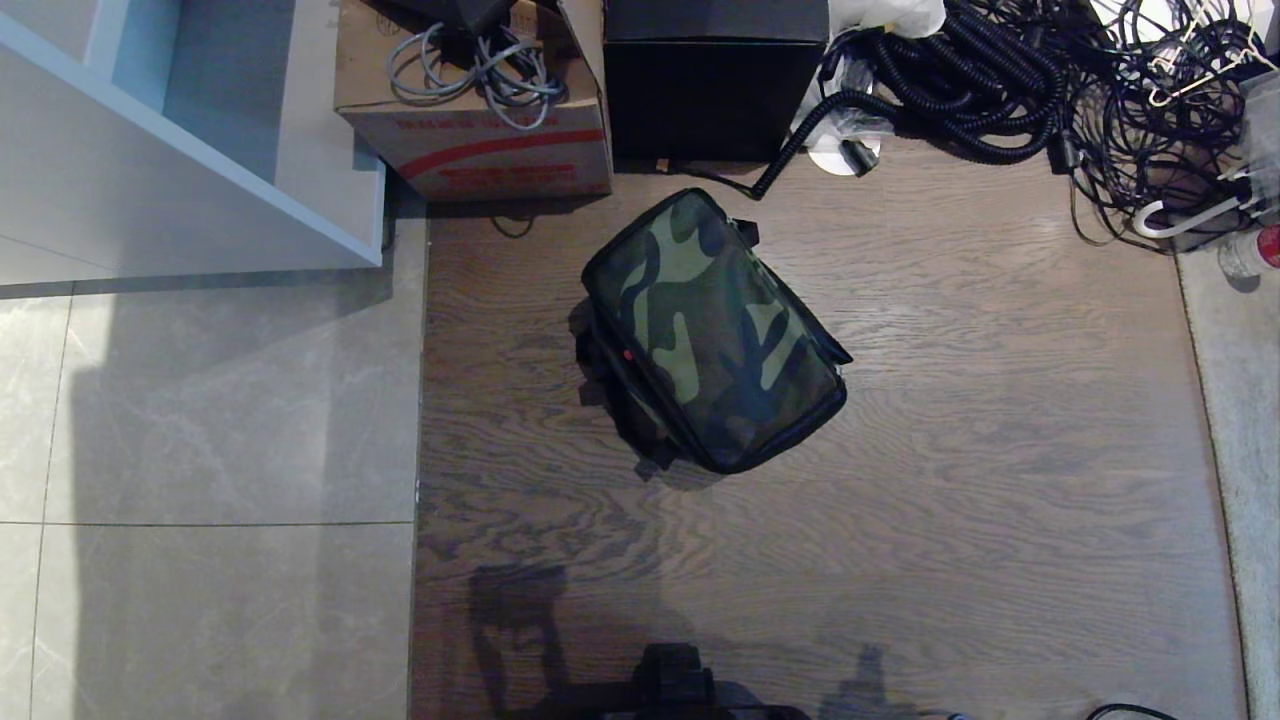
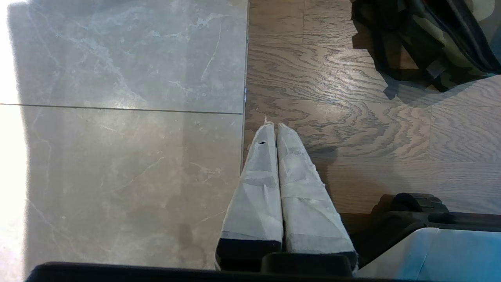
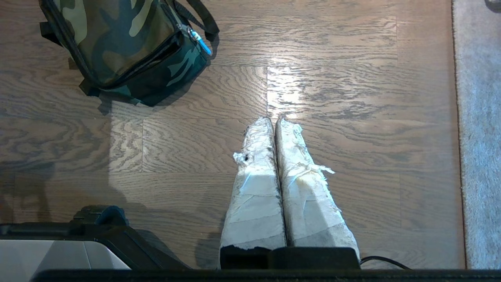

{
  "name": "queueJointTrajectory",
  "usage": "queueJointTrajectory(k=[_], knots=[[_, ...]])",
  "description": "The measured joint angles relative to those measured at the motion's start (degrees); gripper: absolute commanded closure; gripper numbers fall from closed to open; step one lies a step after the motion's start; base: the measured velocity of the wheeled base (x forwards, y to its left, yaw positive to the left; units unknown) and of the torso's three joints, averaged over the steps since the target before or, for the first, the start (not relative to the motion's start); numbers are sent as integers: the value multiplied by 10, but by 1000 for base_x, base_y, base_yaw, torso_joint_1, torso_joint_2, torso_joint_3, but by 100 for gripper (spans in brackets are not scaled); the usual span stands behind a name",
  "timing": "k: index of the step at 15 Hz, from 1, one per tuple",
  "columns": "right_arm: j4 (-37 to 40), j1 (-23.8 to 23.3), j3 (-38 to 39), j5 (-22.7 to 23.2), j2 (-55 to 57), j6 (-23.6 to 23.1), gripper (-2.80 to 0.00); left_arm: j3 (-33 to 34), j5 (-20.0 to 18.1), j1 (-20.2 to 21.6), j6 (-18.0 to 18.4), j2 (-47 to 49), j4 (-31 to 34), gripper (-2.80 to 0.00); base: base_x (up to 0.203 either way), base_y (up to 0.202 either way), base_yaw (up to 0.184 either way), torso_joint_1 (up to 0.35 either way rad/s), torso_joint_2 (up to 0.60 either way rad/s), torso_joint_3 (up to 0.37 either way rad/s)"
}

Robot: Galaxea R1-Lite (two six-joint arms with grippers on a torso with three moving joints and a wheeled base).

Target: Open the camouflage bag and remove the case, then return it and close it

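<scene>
Camouflage bag [image 1: 715, 330]: sits shut on the wood floor [image 1: 1000, 450], set at an angle, green camouflage top up, black sides and strap ends below; nothing touches it.
Case: not in view; by my reading it is inside the zipped bag.
Step in hand: opening not yet begun; both arms are well short of the bag.
Handling, bag: soft fabric walls over a boxy shape, so I judge it will give and slide on the smooth boards if pulled from one side only; light enough to shift, so steadying it while the zip runs looks wise.
Where to take hold: the zip pull with a blue tab [image 3: 200, 42] at a corner of the bag is the likely grip; small and loose, it calls for a fine pinch.
Left end effector [image 2: 273, 126]: clenched, taped fingers pressed together, empty, hanging over the seam between grey tile [image 2: 117, 156] and wood.
Right end effector [image 3: 273, 121]: clenched and empty, over bare wood, the bag off to one side and apart.
Surface: glossy grained wood, grey tile on the robot's left, a pale carpet strip [image 1: 1235, 400] on its right.
Room: brown cardboard box [image 1: 480, 110], plain black cube box [image 1: 715, 85] and a tangle of black cables [image 1: 1050, 90] beyond the bag; white shelving [image 1: 200, 130] at far left.
</scene>
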Motion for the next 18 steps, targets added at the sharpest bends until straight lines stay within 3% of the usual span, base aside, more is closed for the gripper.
queueJointTrajectory(k=[10,18], knots=[[0,0,0,0,0,0,0,0,0,0,1,0,0,0,0,0,0,1,0,6],[0,0,0,0,0,0,0,0,0,0,0,0,0,0,0,0,0,2,4,182]])
